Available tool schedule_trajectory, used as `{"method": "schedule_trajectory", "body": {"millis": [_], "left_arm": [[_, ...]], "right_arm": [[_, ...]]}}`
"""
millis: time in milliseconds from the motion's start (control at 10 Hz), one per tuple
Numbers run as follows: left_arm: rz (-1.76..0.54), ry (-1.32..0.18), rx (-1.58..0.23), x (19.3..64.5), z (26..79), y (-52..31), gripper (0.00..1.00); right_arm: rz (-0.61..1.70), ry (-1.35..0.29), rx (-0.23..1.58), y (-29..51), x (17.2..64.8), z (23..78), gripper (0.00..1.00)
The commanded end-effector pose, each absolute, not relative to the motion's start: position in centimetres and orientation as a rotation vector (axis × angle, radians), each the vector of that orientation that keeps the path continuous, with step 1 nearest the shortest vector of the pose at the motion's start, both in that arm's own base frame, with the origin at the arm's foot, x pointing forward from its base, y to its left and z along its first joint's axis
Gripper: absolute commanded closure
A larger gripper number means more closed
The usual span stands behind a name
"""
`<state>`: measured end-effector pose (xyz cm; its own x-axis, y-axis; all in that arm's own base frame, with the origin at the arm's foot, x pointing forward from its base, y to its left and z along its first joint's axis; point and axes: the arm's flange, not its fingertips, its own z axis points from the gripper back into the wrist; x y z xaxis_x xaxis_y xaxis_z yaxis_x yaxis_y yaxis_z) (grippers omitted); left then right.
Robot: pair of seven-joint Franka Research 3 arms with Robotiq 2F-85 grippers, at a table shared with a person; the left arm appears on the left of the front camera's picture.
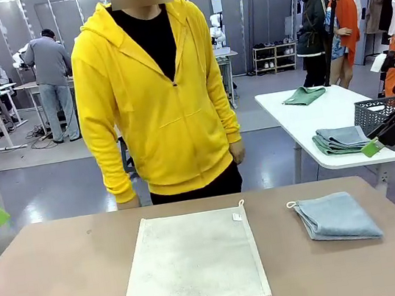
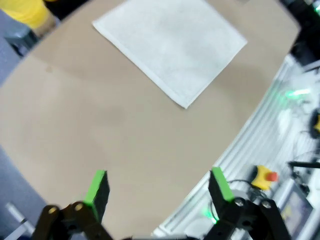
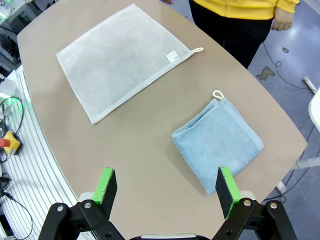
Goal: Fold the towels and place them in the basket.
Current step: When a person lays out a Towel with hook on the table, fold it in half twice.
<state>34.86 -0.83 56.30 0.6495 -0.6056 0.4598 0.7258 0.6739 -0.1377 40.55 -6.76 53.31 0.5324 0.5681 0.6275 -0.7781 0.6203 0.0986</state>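
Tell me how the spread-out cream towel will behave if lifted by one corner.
The cream towel lies thin and flat, so it will likely droop limply. Pushed, its terry surface probably bunches on the table rather than sliding.

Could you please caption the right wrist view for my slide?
Open right gripper above the table: cream towel spread flat, blue towel folded.

No text, brand, number or sign can be read in any view. A small white label (image 1: 236, 217) is seen at a far corner of the cream towel (image 1: 192, 259), just beside its loop (image 1: 241, 202). Whatever may be printed on it is too small to be made out, both from the front and from the right wrist.
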Motion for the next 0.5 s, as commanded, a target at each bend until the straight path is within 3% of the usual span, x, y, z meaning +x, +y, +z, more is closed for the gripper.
{"method": "schedule_trajectory", "body": {"millis": [0,400], "left_arm": [[-0.921,-0.362,-0.185,34.9,56.2,-3.1,0.0],[-1.299,-0.387,-0.179,32.6,52.4,-11.5,0.0]], "right_arm": [[0.908,-0.589,0.39,-4.6,40.1,54.1,0.0],[1.315,-0.441,0.256,8.7,37.1,52.4,0.0]]}}
